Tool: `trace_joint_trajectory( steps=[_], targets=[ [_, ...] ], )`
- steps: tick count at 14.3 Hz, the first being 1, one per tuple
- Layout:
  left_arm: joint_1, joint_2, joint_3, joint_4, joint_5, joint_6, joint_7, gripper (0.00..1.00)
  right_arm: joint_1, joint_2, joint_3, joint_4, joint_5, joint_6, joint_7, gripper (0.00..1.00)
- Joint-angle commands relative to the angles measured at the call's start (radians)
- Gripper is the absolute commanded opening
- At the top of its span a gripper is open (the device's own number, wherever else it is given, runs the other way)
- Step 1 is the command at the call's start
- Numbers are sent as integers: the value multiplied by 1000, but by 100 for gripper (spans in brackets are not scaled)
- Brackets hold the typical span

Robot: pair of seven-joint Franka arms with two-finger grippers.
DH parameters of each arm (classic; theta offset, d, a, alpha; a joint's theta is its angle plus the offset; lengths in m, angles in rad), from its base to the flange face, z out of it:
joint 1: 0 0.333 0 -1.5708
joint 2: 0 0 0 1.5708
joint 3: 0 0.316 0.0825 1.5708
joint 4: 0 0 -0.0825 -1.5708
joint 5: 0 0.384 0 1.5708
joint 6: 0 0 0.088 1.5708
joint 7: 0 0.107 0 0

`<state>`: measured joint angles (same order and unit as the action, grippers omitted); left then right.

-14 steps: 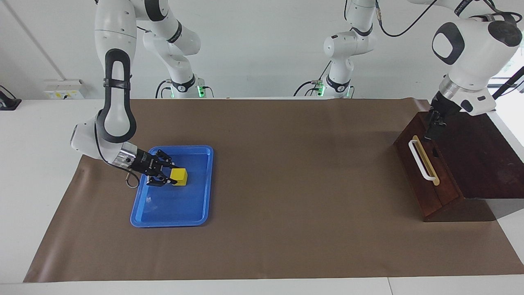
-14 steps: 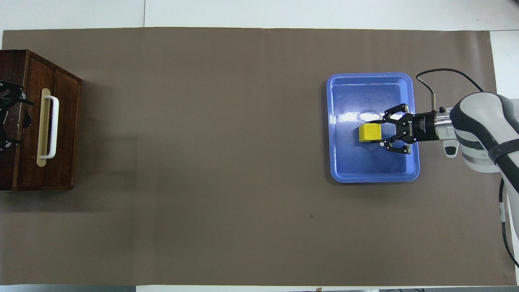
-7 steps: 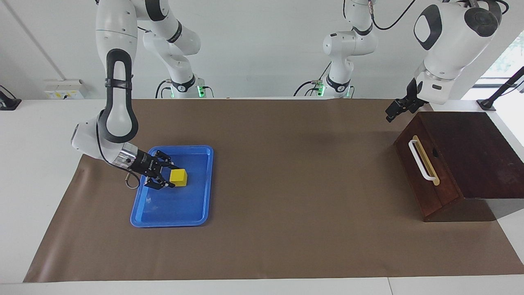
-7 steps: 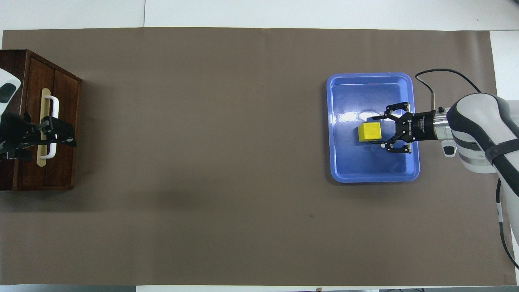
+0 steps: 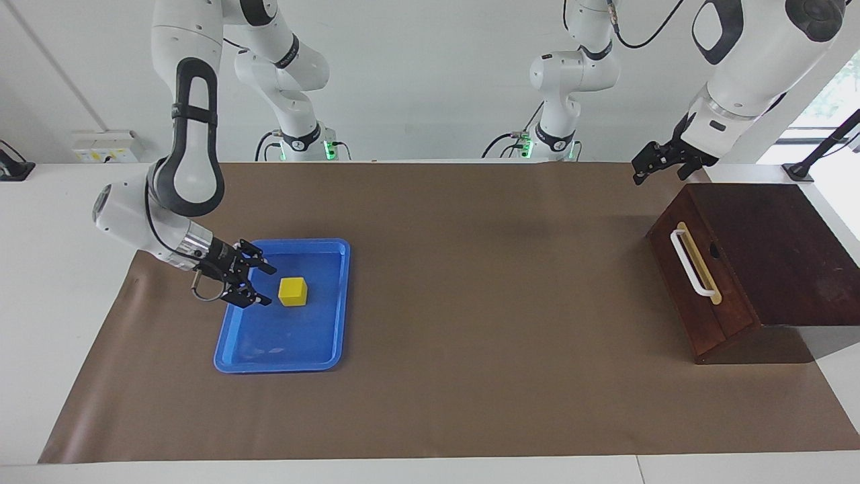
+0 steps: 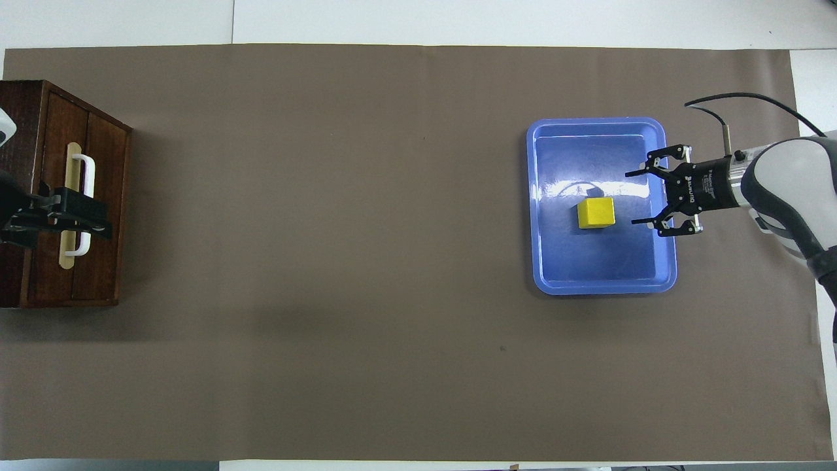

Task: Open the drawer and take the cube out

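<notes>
Since a sec ago our right gripper (image 5: 263, 287) let go of cube (image 5: 293, 291), jaws wide, empty; cube sits in tray (image 5: 322, 356) just ahead of jaws. Left gripper (image 5: 655, 161) open, lifted off box (image 5: 759, 249); drawer (image 5: 699, 282) looks shut. Task seems done.

My left gripper (image 6: 98, 219) hangs over the drawer (image 6: 78, 203) seen from overhead, hiding the middle of its handle (image 6: 86, 173); the arm behind it runs off the picture's edge, as does most of the box (image 6: 16, 98). The drawer's inside is shut away from sight. In the facing view my left arm's upper part is cut off at the top. My right arm (image 6: 794, 190) leaves the overhead view at the edge, past the tray (image 6: 598, 286).
</notes>
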<state>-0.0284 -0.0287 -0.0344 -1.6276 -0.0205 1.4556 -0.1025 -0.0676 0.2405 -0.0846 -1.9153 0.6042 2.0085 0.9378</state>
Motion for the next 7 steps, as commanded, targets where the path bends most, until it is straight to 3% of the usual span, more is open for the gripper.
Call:
trace_joint_trajectory(
  steps=[1, 2, 5, 7],
  targets=[
    [-30, -57, 16, -89, -13, 40, 12, 100, 32, -87, 3, 48, -191, -94, 50, 96],
    [-36, -57, 13, -83, -12, 35, 4, 100, 34, -110, 8, 115, -292, -187, 46, 100],
    [-36, -57, 13, -77, -10, 31, 7, 100, 67, -151, 14, 258, -388, -373, 0, 99],
    [-35, -57, 24, -81, -10, 37, 17, 100, 138, -216, 14, 272, -475, -425, -69, 100]
  ],
)
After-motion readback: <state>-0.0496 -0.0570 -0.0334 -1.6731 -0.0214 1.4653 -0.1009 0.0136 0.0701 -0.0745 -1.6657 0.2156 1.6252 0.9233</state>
